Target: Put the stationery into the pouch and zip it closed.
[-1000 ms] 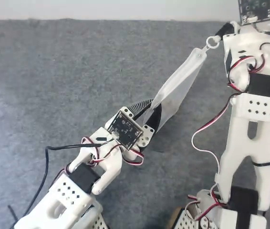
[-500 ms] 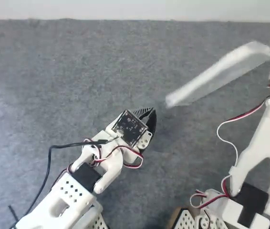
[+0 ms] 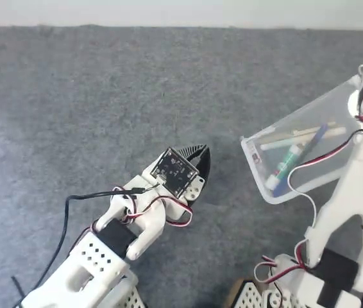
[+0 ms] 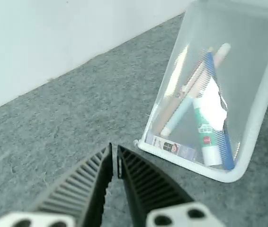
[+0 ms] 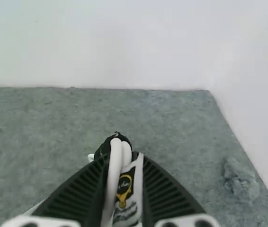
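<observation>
A translucent pouch [image 3: 303, 151] hangs tilted at the right of the table, its lower corner near the grey mat. Inside lie several pens [image 3: 300, 136] and a glue stick [image 3: 284, 165]. The left wrist view shows the same pouch [image 4: 247, 71] and glue stick [image 4: 206, 130] beyond my left gripper [image 4: 114, 150], which is shut with nothing in it. In the high view that left gripper [image 3: 202, 153] sits mid-table, apart from the pouch. My right gripper [image 5: 116, 142] is shut on the pouch's white pull ring [image 5: 115, 163] and its tag.
A grey felt mat [image 3: 104, 96] covers the table up to a white wall [image 3: 168, 13] at the back. The right arm [image 3: 354, 192] stands along the right edge, red and white wires looping beside it. A black cable [image 3: 63, 224] trails from the left arm.
The pouch was stretched between both grippers. My left gripper is now empty and shut. The right arm swung right with the pouch, which now hangs tilted.
</observation>
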Tool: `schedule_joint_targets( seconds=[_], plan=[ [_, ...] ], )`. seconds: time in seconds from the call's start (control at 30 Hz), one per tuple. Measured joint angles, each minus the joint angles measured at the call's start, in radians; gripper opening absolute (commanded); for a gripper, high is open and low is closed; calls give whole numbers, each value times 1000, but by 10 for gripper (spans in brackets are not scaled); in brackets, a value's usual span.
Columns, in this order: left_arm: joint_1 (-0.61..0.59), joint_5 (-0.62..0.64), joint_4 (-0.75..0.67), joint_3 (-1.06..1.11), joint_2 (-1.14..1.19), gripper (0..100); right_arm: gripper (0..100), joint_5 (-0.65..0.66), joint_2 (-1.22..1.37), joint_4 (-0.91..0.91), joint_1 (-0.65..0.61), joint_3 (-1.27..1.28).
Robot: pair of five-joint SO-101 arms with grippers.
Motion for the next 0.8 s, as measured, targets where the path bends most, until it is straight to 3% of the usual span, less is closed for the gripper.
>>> schedule_joint_targets(
  seconds=[0.2,0.53,0.8],
  plan=[
    [-63,0,0,0,0,10,8,0,-57,110,-92,0],
    [-181,2,0,-2,0,11,9,0,-167,319,-347,0],
    [-371,123,0,-43,0,11,9,0,-255,414,-569,0]
  ],
)
